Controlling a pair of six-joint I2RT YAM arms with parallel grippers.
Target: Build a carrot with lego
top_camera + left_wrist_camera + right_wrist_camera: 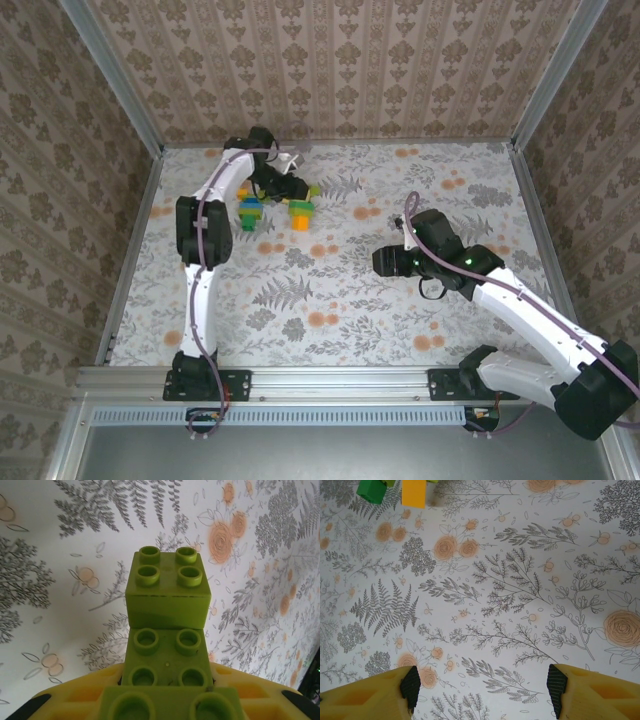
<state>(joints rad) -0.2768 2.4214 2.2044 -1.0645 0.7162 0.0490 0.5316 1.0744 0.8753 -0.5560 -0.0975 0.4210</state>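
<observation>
The carrot [300, 212] is at the back left of the table, lime-green bricks at the far end and an orange brick at the near end. My left gripper [288, 190] is shut on its lime-green part. In the left wrist view these stepped lime-green bricks [167, 595] sit between my yellow fingers [75, 695] of the left gripper [167, 680], and the orange end is hidden. The orange brick [413, 492] appears at the top left of the right wrist view. My right gripper [385, 262] hovers open over bare table at mid right, nothing between its pads [411, 686], seen as the right gripper [482, 685].
A build of yellow, green and blue bricks [250, 212] stands just left of the carrot; its dark green brick [371, 490] shows beside the orange one. Metal-framed walls [135, 110] enclose the flowered table [330, 290] at the back and both sides.
</observation>
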